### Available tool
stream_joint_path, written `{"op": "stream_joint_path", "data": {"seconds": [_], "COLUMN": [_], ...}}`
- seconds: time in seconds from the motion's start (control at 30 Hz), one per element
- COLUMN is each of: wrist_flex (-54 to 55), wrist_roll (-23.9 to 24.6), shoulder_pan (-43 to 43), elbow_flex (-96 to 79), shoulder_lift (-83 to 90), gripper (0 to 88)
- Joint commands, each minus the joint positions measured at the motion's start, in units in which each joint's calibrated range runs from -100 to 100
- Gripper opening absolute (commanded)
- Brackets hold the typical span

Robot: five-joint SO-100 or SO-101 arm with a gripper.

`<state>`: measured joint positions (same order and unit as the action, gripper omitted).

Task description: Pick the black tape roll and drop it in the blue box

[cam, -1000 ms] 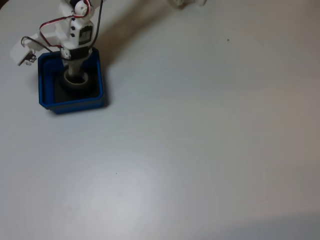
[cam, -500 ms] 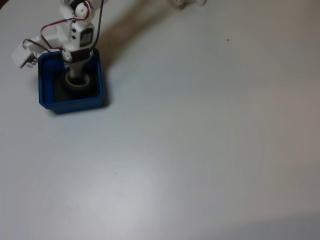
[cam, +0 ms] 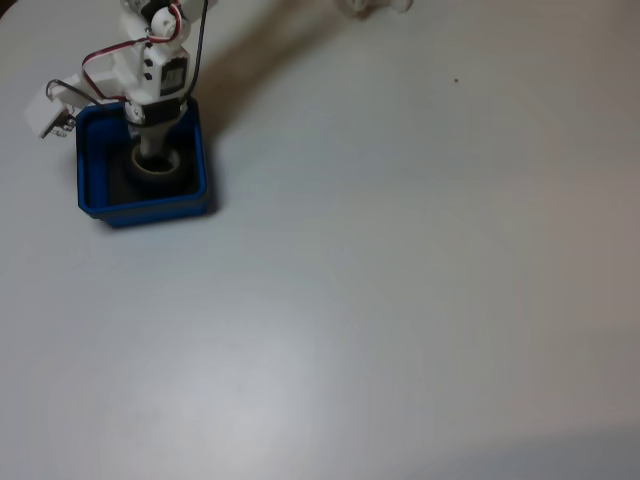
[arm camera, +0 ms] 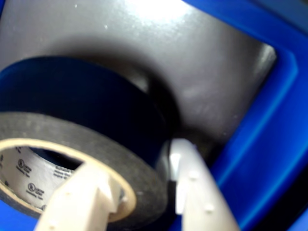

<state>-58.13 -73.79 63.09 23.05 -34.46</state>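
Inside black tape roll: small unreadable print.

Close-up from the wrist camera: a black tape roll with a pale whitish-tan inner core bearing small printed marks sits low and left, inside a bright-blue plastic box with a glossy dark grey floor. The pale two-finger gripper straddles the roll's wall: one finger inside the core, the other against the roll's outer side. The box's blue wall runs along the right, with a bright glare at the top of the floor
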Motion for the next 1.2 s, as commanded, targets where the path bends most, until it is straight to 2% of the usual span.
{"op": "stream_joint_path", "data": {"seconds": [0.0,0.77,1.03,1.17], "wrist_flex": [0.9,0.9,0.9,0.9], "wrist_roll": [-0.3,-0.3,-0.3,-0.3], "shoulder_pan": [0.0,-1.3,-1.3,-1.3], "elbow_flex": [3.5,3.5,3.6,3.7], "shoulder_lift": [-0.5,-0.9,-0.9,-0.9], "gripper": [1.2,1.4,12.7,15.0]}}
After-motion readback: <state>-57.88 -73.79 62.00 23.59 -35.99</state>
